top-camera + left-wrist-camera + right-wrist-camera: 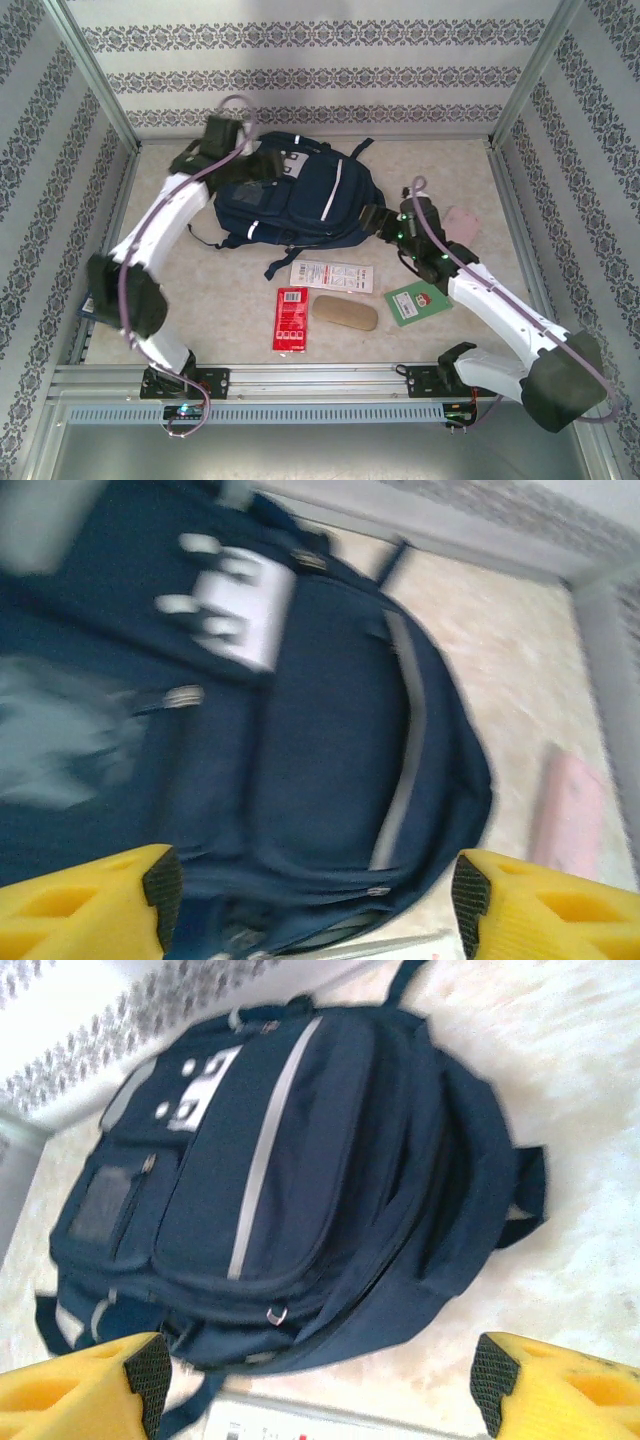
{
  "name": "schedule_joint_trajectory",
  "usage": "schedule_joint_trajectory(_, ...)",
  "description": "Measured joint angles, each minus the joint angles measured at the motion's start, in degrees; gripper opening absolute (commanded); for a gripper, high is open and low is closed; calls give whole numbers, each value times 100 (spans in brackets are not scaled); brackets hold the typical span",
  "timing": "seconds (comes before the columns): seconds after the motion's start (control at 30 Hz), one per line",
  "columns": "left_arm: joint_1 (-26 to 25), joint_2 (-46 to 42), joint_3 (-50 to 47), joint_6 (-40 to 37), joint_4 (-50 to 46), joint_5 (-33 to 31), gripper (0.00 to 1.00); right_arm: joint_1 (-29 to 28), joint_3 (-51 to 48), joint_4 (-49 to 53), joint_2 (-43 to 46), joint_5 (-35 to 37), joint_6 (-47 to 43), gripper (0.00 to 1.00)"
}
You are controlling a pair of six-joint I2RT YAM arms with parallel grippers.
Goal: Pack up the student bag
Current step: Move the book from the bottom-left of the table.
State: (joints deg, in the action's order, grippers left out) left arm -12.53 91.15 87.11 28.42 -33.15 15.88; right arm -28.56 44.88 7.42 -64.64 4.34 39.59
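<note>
The student bag (300, 200), navy with thin white stripes and grey-white patches, lies flat on the table at the back centre. My left gripper (262, 165) hovers over the bag's back left part. In the left wrist view its yellow fingers (100, 900) stand wide apart above the blurred navy fabric (330, 730), gripping nothing. My right gripper (385, 222) is at the bag's right edge. In the right wrist view it (320, 1380) is open, with the bag (290, 1160) spread out ahead and its lower edge between the pads.
In front of the bag lie a white packet (331, 275), a red packet (291, 318), a tan case (345, 313) and a green booklet (418, 303). A pink item (462, 222) lies by the right arm, and a blue item (88, 303) at the left rail.
</note>
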Motion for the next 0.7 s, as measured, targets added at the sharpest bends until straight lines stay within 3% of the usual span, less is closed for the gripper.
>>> schedule_joint_trajectory(0.1,1014,-765,-1008,562,22,-750,89,-426,31,13,-247,63,-197,80)
schedule_joint_trajectory(0.2,2065,-881,-1742,1198,-195,-1635,99,-811,179,13,-625,81,-330,80)
schedule_joint_trajectory(0.37,3209,-789,-2859,1993,-505,-2247,100,-1237,498,-7,-1226,11,-474,81)
schedule_joint_trajectory(0.53,3757,-660,-3497,2393,-487,-2457,100,-1322,564,-153,-1528,-341,-485,81)
schedule_joint_trajectory(0.7,3880,-271,-3646,2544,-295,-2404,97,-1325,564,-282,-1567,-636,-485,81)
